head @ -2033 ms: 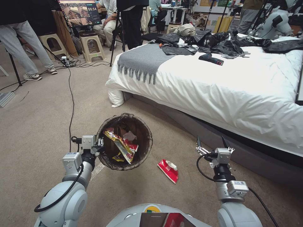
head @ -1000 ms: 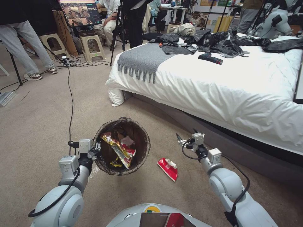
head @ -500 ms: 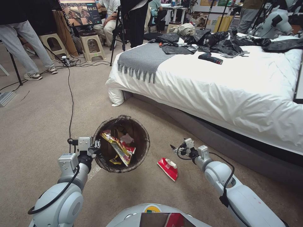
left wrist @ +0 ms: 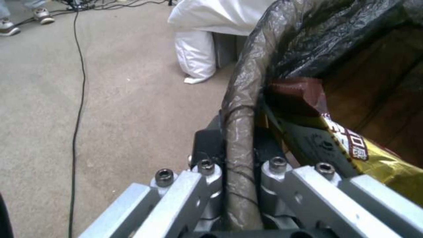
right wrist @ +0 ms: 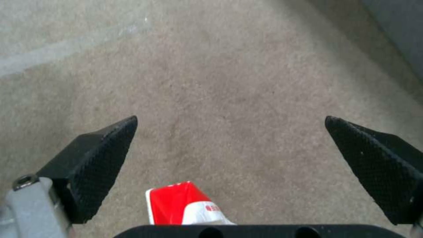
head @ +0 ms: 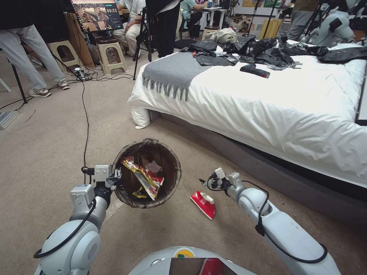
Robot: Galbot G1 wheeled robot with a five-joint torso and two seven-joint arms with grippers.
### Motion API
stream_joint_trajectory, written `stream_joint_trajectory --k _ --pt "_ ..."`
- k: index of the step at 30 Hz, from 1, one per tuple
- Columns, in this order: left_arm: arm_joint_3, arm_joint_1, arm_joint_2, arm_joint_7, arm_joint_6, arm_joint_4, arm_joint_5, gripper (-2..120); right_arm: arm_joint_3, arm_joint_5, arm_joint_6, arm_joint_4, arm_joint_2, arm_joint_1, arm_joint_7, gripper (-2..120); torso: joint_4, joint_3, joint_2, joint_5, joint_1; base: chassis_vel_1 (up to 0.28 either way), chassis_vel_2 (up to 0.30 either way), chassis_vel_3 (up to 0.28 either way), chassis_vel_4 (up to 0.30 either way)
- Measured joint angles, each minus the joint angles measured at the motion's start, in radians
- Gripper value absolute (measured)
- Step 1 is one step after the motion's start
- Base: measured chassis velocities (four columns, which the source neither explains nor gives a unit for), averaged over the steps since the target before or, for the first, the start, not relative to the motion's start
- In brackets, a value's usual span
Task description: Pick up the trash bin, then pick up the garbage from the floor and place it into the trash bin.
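Now we hold the round bag-lined trash bin [head: 147, 173] off the carpet, our left gripper [head: 114, 178] pinched tight on its rim. Just beside the bin lies a flat red-and-white packet [head: 203, 204]. Our right gripper [head: 204, 182] hangs above that packet, fingers [right wrist: 97, 155] wide apart, holding nothing.

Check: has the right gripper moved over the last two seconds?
Yes. The right gripper, jaws open, has swung from near the bed base down and toward the robot's left, now close above the red-and-white packet on the carpet.

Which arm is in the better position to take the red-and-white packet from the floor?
The right. The right gripper is open and empty, just above the red-and-white packet on the carpet. The left gripper is clamped on the rim of the trash bin, holding it.
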Motion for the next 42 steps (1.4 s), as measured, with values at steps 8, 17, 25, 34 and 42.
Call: stream_joint_trajectory --k 8,17,25,34,42 --pt "0.003 -0.002 -0.01 -0.008 0.004 0.0 -0.011 5 -0.053 0.0 -0.003 -0.05 0.005 0.033 -0.005 100 -0.0001 0.0 0.0 0.0 0.0 0.0 0.0 0.0 0.0" --pt "-0.011 0.005 -0.013 -0.014 0.009 0.0 -0.027 5 -0.092 -0.012 0.005 -0.124 0.03 0.062 -0.015 100 0.0 0.0 0.0 0.0 0.0 0.0 0.0 0.0 0.0" --pt "-0.013 0.011 -0.018 -0.014 0.009 0.0 -0.027 5 -0.126 -0.016 0.008 -0.173 0.052 0.087 -0.017 100 -0.0001 0.0 0.0 0.0 0.0 0.0 0.0 0.0 0.0" --pt "-0.025 0.018 -0.014 -0.013 0.01 0.0 -0.029 5 -0.148 -0.043 0.019 -0.231 0.079 0.094 -0.018 100 -0.0001 0.0 0.0 0.0 0.0 0.0 0.0 0.0 0.0" --pt "-0.03 0.016 -0.013 -0.011 0.011 0.0 -0.034 5 -0.156 -0.05 0.022 -0.251 0.096 0.094 -0.019 100 -0.0001 0.0 0.0 -0.0001 0.0 0.0 0.0 0.0 0.0"
